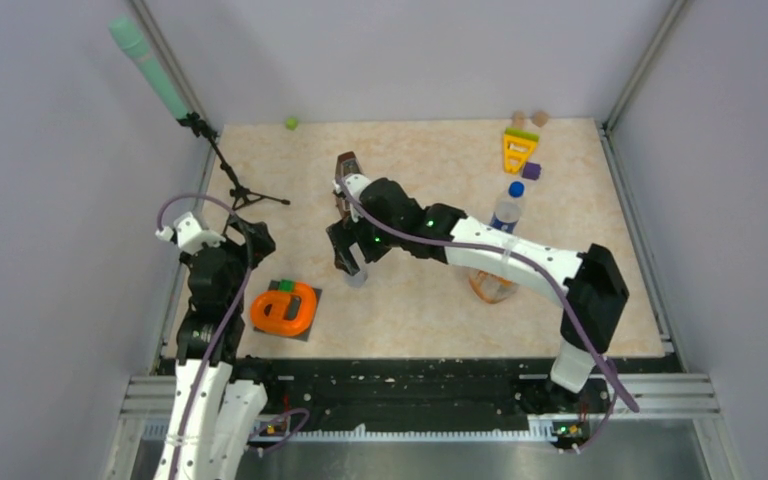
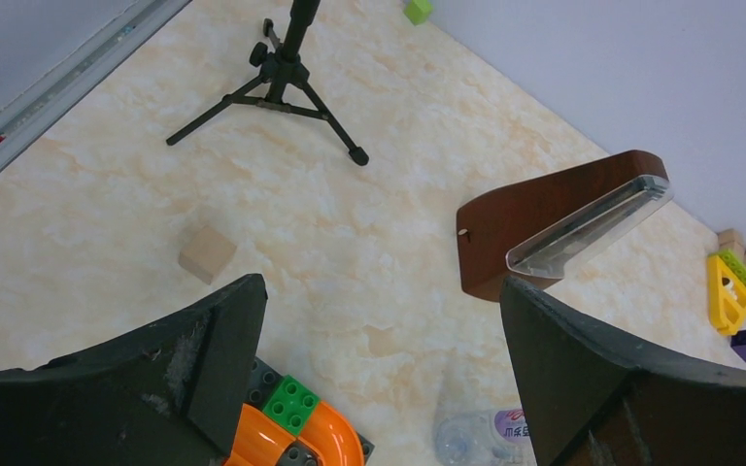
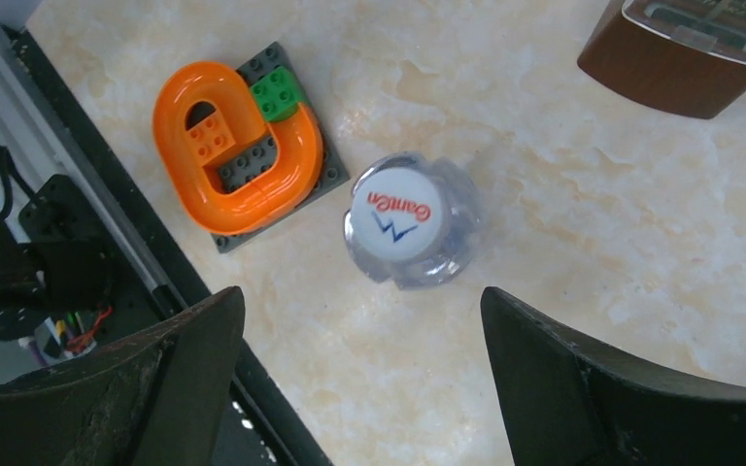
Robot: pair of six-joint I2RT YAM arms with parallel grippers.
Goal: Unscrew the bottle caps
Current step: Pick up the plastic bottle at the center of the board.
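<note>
A clear slim bottle [image 1: 357, 276] with a white cap [image 3: 395, 214] stands upright at mid-table. My right gripper [image 3: 361, 296] is open above it, and the cap lies just beyond the fingertips, not between them. In the top view the right gripper [image 1: 351, 260] hovers over this bottle. A slim bottle [image 1: 506, 212] with a blue cap [image 1: 516, 188] stands at the right. A squat orange-tinted bottle [image 1: 490, 286] sits partly under the right arm, with its cap hidden. My left gripper [image 2: 381, 282] is open and empty, at the left [image 1: 250, 240].
A brown metronome [image 1: 346, 170] stands behind the right gripper. An orange and green brick loop [image 1: 285, 308] lies front left. A microphone stand [image 1: 240, 190] is at back left. A yellow triangle toy [image 1: 518, 150], purple block [image 1: 531, 170] and wooden blocks [image 1: 530, 118] are at back right. A wooden cube [image 2: 207, 254] lies near the left gripper.
</note>
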